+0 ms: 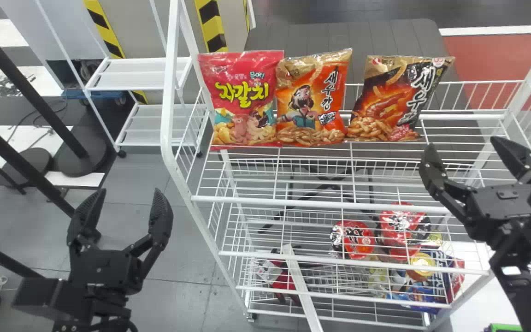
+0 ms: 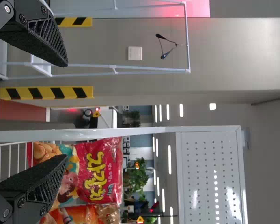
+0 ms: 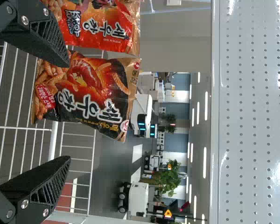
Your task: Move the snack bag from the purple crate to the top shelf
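Three snack bags stand side by side on the white wire top shelf (image 1: 321, 204): a red one (image 1: 243, 99), an orange one (image 1: 311, 99) and a black-and-orange one (image 1: 397, 99). Open and holding nothing, my left gripper (image 1: 125, 198) is left of the rack. My right gripper (image 1: 463, 145), also open and empty, hovers over the shelf's right part, right of the black-and-orange bag. In the left wrist view, one finger of my left gripper (image 2: 66, 111) overlaps the red bag (image 2: 100, 170). The right wrist view has my right gripper (image 3: 68, 112) near the black-and-orange bag (image 3: 86, 95).
Lower wire shelves hold red round packs (image 1: 353, 240) and other packets (image 1: 415, 295). A white upright post (image 1: 168, 92) bounds the rack's left side. Black poles (image 1: 30, 92) stand farther left. A green edge (image 1: 503, 328) shows at the bottom right.
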Action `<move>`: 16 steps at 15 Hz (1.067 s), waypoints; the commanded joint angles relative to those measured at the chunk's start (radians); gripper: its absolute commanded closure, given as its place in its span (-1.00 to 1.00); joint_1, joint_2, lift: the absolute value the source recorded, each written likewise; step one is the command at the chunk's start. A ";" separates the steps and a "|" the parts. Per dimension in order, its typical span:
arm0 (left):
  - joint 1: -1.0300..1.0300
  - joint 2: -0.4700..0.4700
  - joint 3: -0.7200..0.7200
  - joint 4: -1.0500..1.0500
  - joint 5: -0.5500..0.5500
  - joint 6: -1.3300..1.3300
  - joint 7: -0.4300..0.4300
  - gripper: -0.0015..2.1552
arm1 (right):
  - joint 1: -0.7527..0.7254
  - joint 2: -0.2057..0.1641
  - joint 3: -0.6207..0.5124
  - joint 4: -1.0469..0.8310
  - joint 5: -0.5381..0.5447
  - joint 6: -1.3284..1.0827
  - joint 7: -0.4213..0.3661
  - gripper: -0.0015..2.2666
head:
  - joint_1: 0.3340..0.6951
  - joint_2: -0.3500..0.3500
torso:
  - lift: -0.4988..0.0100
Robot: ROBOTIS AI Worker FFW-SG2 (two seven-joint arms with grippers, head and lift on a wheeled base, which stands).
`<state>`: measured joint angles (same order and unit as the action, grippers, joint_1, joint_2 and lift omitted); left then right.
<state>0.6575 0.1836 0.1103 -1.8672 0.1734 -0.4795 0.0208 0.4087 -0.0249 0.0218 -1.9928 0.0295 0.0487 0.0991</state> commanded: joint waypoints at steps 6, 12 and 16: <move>0.014 -0.001 -0.011 -0.044 -0.008 0.055 -0.018 -0.88 | 0.079 0.026 -0.016 -0.029 -0.006 -0.077 0.031 -0.89 | 1.00 0.45 | 0.97; 0.027 -0.003 -0.011 -0.055 -0.012 0.059 -0.016 -0.88 | 0.098 0.026 -0.014 -0.046 -0.011 -0.074 0.030 -0.89 | 1.00 0.44 | 0.97; 0.030 -0.003 -0.011 -0.059 -0.015 0.059 -0.016 -0.88 | 0.102 0.026 -0.014 -0.047 -0.014 -0.074 0.030 -0.89 | 1.00 0.43 | 0.97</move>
<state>0.6854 0.1810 0.0999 -1.9251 0.1594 -0.4212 0.0045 0.5097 -0.0015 0.0076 -2.0397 0.0163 -0.0252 0.1294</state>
